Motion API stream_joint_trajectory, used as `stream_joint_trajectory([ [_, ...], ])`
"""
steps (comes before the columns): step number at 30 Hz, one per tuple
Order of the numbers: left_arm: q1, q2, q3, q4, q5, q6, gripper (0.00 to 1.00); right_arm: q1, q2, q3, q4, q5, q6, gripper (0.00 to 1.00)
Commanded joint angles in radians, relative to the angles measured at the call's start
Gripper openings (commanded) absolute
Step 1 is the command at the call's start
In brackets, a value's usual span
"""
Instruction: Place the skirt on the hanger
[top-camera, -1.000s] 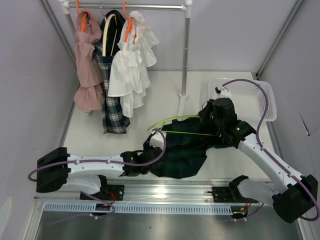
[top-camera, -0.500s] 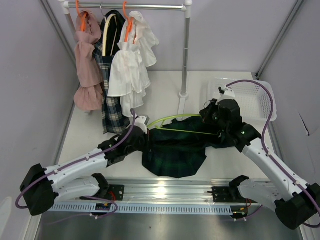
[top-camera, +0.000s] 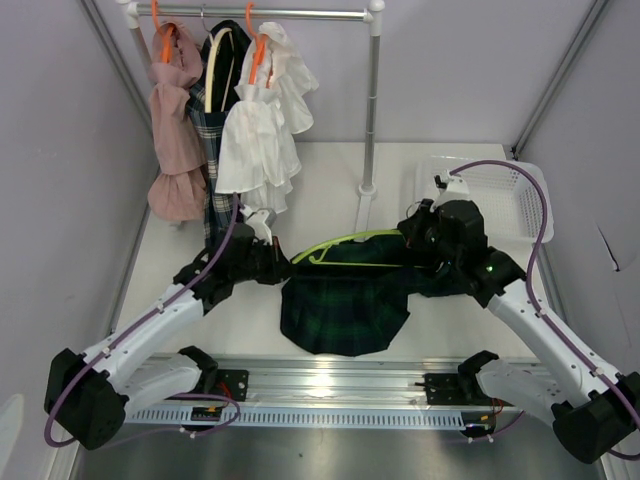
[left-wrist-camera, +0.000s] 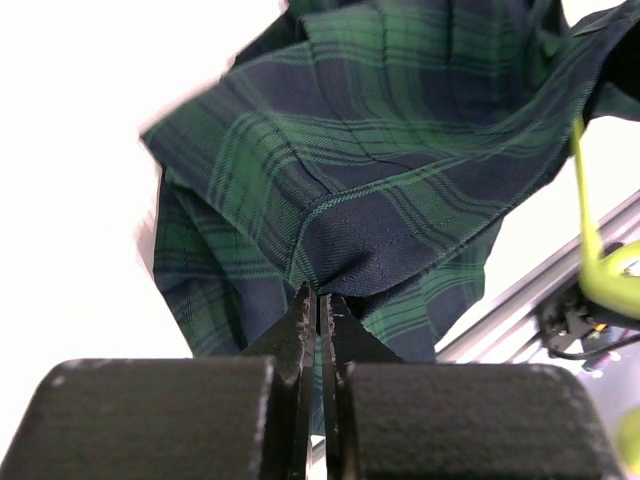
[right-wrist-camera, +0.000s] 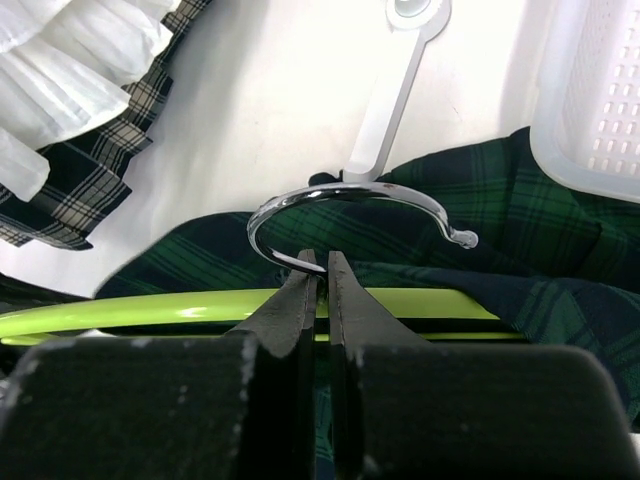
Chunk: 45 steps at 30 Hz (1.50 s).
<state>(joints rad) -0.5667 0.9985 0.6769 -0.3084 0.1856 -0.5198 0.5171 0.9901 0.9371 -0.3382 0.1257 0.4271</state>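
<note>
While both arms hang over the middle of the table (top-camera: 330, 180), what I'd worry about is how little either of them has in its teeth. The left gripper (left-wrist-camera: 318, 296) has its jaws pressed together on one small fold of the skirt (top-camera: 345, 305), caught at the very tips, so I'd guess a firm tug sideways could pull the cloth free and drop that end. The right gripper (right-wrist-camera: 320, 262) is clamped just as tight where the wire hook meets the lime-green hanger (top-camera: 345, 242). A thin neck like that looks free to swivel in the pinch, which would tip the hanger's arm away from the waistband. The right end of the skirt is also bunched under that arm, close by the white basket (top-camera: 520, 200) at the right of the overhead view, and I think it could catch there. I can't tell whether the hanger is inside the waist or only lying along it. The skirt itself sits in the centre of the overhead view, its upper edge drawn out between the two grippers and the rest sagging in a rounded lobe towards the bottom of the frame. It is soft, pleated tartan in dark navy and green, with a stitched hem that shows from the left wrist.
</note>
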Motion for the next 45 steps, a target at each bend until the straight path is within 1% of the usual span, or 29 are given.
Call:
stream_joint_trajectory([
  [1,0.056,-0.017,0.082,-0.064,0.066,0.053,0.00,0.000,-0.021,0.003,0.011,0.057,-0.112,0.00],
  [6,0.085,-0.009,0.134,-0.093,0.090,0.066,0.00,0.029,-0.015,0.002,0.004,0.087,-0.131,0.00],
  [12,0.085,-0.023,0.179,-0.130,0.115,0.078,0.00,0.109,0.027,0.023,-0.001,0.232,-0.163,0.00],
  [17,0.085,-0.029,0.205,-0.172,0.124,0.105,0.00,0.120,0.054,0.034,0.019,0.291,-0.163,0.00],
  [25,0.085,-0.073,0.184,-0.219,0.124,0.130,0.00,0.109,0.087,0.077,0.036,0.321,-0.178,0.00],
  [33,0.085,-0.092,0.205,-0.261,0.111,0.149,0.00,0.084,0.088,0.060,0.062,0.328,-0.195,0.00],
  [45,0.093,-0.037,0.265,-0.304,0.081,0.156,0.00,0.087,0.018,-0.055,0.119,0.339,-0.211,0.00],
])
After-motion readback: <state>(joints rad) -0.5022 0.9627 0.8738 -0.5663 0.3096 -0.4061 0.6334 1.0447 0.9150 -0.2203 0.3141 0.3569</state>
